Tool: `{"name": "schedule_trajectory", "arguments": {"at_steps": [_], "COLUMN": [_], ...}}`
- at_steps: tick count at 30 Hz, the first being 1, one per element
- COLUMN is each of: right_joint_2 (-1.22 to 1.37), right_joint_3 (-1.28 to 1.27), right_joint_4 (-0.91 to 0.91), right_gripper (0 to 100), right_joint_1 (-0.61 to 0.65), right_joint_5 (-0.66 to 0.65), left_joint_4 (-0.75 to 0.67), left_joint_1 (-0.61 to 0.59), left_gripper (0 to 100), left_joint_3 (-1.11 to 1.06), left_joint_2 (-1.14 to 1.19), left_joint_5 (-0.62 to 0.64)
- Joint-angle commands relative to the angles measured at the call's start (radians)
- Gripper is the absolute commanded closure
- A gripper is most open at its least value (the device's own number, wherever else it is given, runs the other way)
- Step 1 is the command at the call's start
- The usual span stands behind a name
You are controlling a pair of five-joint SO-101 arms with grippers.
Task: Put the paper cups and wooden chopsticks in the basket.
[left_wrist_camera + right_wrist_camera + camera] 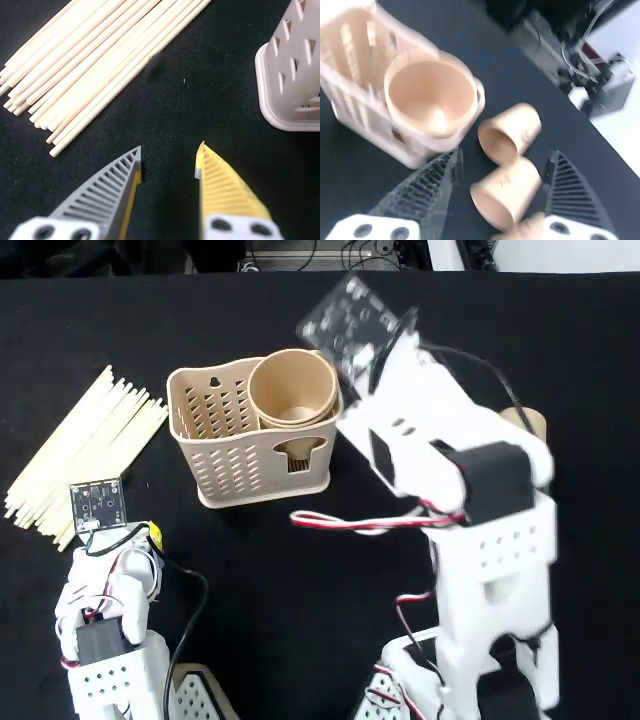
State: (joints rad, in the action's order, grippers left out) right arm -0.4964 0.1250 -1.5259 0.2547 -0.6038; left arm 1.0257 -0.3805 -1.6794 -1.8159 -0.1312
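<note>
The beige slotted basket (240, 455) stands mid-table with paper cups (293, 388) nested in its right end. A fan of wooden chopsticks (85, 452) lies flat to its left. My left gripper (170, 150) hangs part shut above bare cloth, with the chopsticks (100, 65) just ahead and a basket corner (295, 70) off to one side. My right gripper (505, 155) is open above two paper cups lying on their sides (512, 132) (507, 192). A third cup (525, 230) shows beneath them. The basket (360, 65) and its nested cup (430, 97) are beside it.
A black cloth covers the table (300, 590). The right arm (450, 460) leans over the area right of the basket and hides most of the loose cups; one cup's edge (530, 422) peeks out behind it. The left arm (110, 600) sits at the front left.
</note>
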Motion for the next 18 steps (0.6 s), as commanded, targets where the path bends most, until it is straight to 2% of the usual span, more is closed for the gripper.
{"name": "schedule_trajectory", "arguments": {"at_steps": [1, 5, 9, 13, 18], "right_joint_2": [-0.033, -0.039, -0.041, -0.041, -0.031], "right_joint_3": [-0.091, -0.338, -0.639, -0.880, -1.050], "right_joint_4": [-0.026, 0.091, 0.361, 0.687, 0.939], "right_gripper": [73.3, 73.3, 73.3, 73.3, 73.3], "right_joint_1": [-0.149, -0.310, -0.413, -0.450, -0.420], "right_joint_5": [-0.175, -0.391, -0.542, -0.574, -0.566], "left_joint_4": [-0.014, -0.014, -0.014, -0.014, -0.017], "left_joint_1": [-0.010, -0.010, -0.010, -0.008, -0.007], "left_gripper": [82, 82, 82, 82, 82], "left_joint_3": [-0.019, -0.019, -0.019, -0.019, -0.019], "left_joint_2": [-0.008, -0.008, -0.008, -0.008, -0.008], "left_joint_5": [-0.005, -0.005, -0.005, -0.005, -0.005]}}
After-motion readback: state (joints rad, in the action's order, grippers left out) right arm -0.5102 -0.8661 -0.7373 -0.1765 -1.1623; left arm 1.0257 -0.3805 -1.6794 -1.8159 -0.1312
